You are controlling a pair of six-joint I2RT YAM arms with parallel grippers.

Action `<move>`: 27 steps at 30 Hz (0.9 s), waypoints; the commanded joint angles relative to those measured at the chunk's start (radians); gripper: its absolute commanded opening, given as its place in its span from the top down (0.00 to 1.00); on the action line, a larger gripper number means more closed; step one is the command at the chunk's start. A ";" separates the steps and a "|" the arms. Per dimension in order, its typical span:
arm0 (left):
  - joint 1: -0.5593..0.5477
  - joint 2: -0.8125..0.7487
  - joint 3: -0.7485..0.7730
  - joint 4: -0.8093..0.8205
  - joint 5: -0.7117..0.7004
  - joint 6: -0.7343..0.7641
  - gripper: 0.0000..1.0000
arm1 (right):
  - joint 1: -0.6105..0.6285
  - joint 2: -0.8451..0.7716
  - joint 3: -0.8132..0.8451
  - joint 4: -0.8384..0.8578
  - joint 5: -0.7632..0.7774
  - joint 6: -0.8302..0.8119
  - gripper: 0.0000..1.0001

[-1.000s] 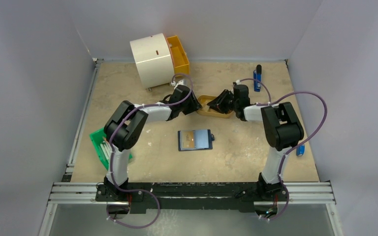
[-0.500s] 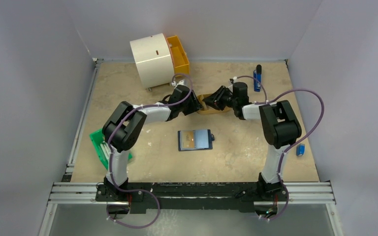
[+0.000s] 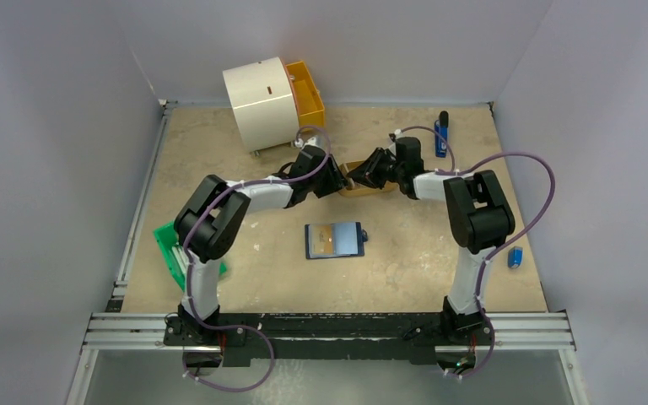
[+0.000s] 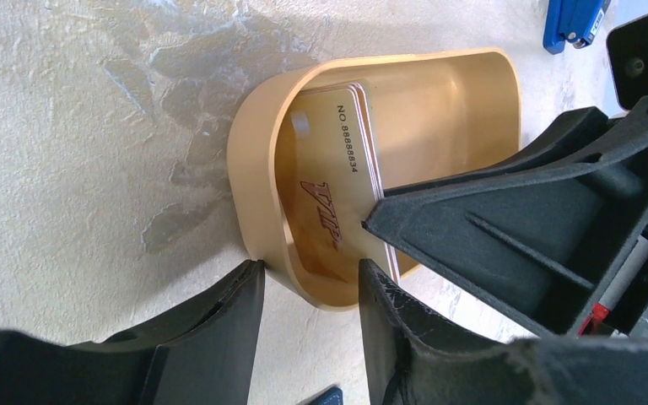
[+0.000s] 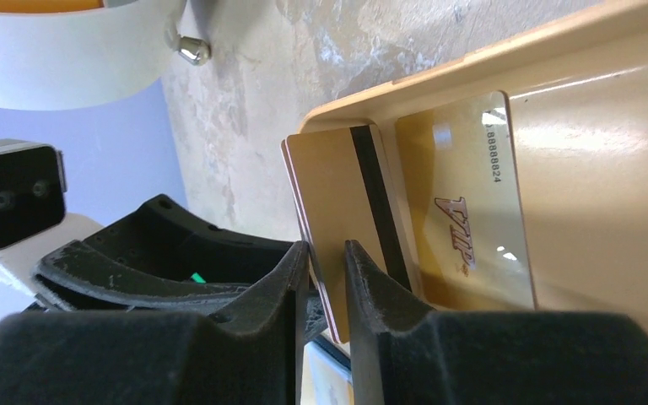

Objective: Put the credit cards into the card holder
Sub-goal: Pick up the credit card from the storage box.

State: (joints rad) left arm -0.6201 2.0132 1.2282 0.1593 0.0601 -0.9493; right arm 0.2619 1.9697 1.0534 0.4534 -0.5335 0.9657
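Note:
A tan-gold oval tray [image 3: 378, 187] lies at mid-table with the credit cards [image 4: 329, 194] stacked inside it. My right gripper [image 5: 327, 249] is shut on a small stack of gold credit cards [image 5: 329, 186] with a black stripe, tipped up on its edge at the tray's end. Another card [image 5: 464, 202] lies flat beside it. My left gripper [image 4: 310, 266] is open astride the tray's rounded end wall [image 4: 253, 160], and its left finger [image 4: 219, 321] touches the outside. The card holder [image 3: 334, 240] lies open nearer the bases, with one card [image 3: 326, 240] in it.
A white drum [image 3: 260, 104] and a yellow box [image 3: 308, 91] stand at the back left. A green box [image 3: 171, 247] sits at the left edge. A blue tool [image 3: 442, 137] lies at the back right and a small blue item [image 3: 515, 257] at the right.
My right gripper has slid left along the tray toward the left gripper and narrowed onto a small stack of cards. The left arm has hardly moved.

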 commanded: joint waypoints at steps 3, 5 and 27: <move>-0.003 -0.082 -0.003 0.030 -0.010 0.019 0.56 | 0.007 -0.026 0.074 -0.197 0.102 -0.136 0.81; 0.001 -0.086 -0.008 0.028 -0.012 0.019 0.56 | 0.007 -0.026 0.082 -0.215 0.106 -0.152 0.84; 0.030 -0.156 -0.037 -0.007 -0.069 0.034 0.57 | 0.008 -0.144 0.074 -0.294 0.158 -0.213 1.00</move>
State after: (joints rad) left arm -0.6109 1.9488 1.1954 0.1322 0.0231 -0.9382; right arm 0.2619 1.9358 1.1336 0.2230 -0.4225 0.7902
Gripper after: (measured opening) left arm 0.433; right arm 0.044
